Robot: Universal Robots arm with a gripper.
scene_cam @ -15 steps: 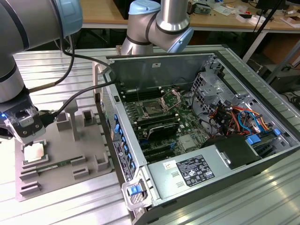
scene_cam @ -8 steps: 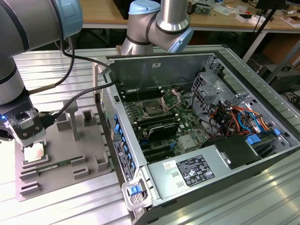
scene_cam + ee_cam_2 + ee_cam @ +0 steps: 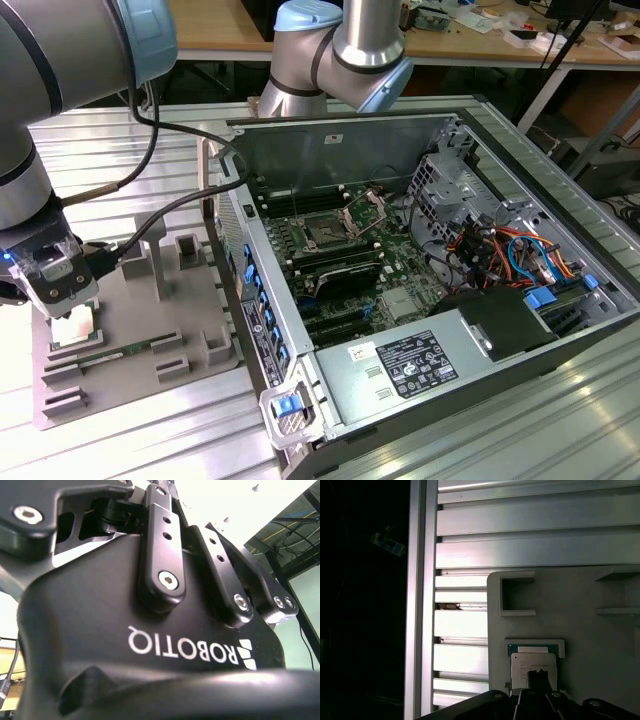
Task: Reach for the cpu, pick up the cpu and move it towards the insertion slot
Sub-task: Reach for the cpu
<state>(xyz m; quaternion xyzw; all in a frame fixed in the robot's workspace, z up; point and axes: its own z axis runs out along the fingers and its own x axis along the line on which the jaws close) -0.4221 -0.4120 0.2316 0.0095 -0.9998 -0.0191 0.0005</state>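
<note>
At the tray's near end: the gripper (image 3: 66, 303) hangs low over the cpu (image 3: 78, 325), close enough that I'd judge the reach done and the grasp the step in hand
Jaws: they are shut with nothing between them, but I cannot tell from where I stand whether they bear on the chip yet
Cpu: lies flat on the grey tray (image 3: 135, 312), silvery top up; in the first wrist view the cpu (image 3: 532, 666) sits with one edge against a raised grey lip (image 3: 535, 644), and the gripper's dark tip crosses its opposite edge
Grip advice: take it square, by two opposite edges, and keep the chip level; I think a skewed hold would tip a part this thin
Lift advice: rise straight up until it clears the lip, since dragging sideways would likely catch there
Tray posts: the upright grey blocks (image 3: 188, 250) stand near, so any sideways motion wants height first
Cable: a black lead (image 3: 150, 135) loops from the arm above the tray; worth watching for snags
Case wall: the open computer's side wall (image 3: 255, 320) stands between tray and board
Insertion slot: the insertion slot (image 3: 328, 232) sits well apart inside the case, amid green board, its metal bracket (image 3: 365, 207) apparently swung up
</note>
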